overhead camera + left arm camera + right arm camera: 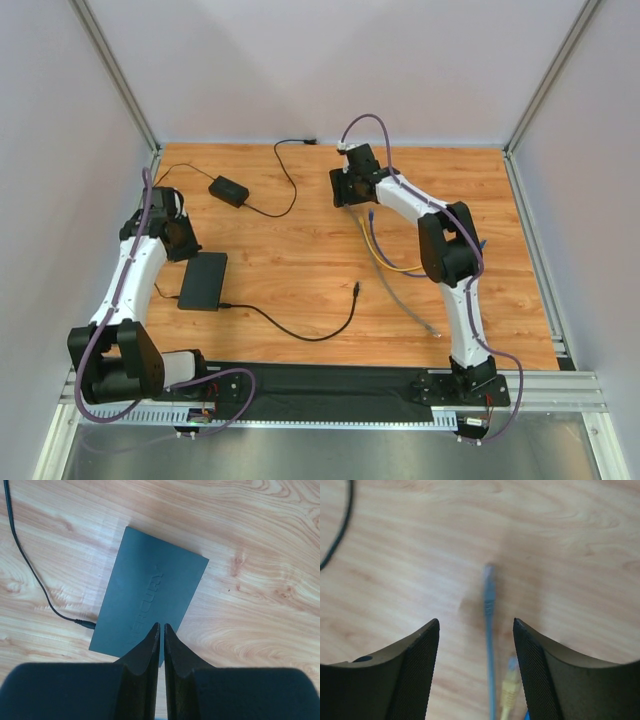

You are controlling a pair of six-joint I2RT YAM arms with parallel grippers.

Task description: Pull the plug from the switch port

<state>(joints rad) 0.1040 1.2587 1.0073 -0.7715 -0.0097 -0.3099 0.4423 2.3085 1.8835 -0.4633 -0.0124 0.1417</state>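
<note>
The switch (pixel 202 281) is a flat black box on the left of the wooden table, and it also shows in the left wrist view (pixel 150 592). A black plug (pixel 86 624) on a thin black cable (pixel 300 335) sits in the switch's side. My left gripper (pixel 183 243) is shut and empty, with its tips (pixel 160 626) above one end of the switch. My right gripper (pixel 348 192) is open and empty at the far middle of the table. In the right wrist view it (pixel 476 622) hovers over a loose grey cable plug (pixel 489 587).
A small black power brick (pixel 228 190) with its cord lies at the far left. Loose grey, yellow and blue cables (pixel 385 258) lie beside the right arm, and a yellow plug (pixel 509 680) shows between my right fingers. The black cable's free end (pixel 357 290) lies mid-table.
</note>
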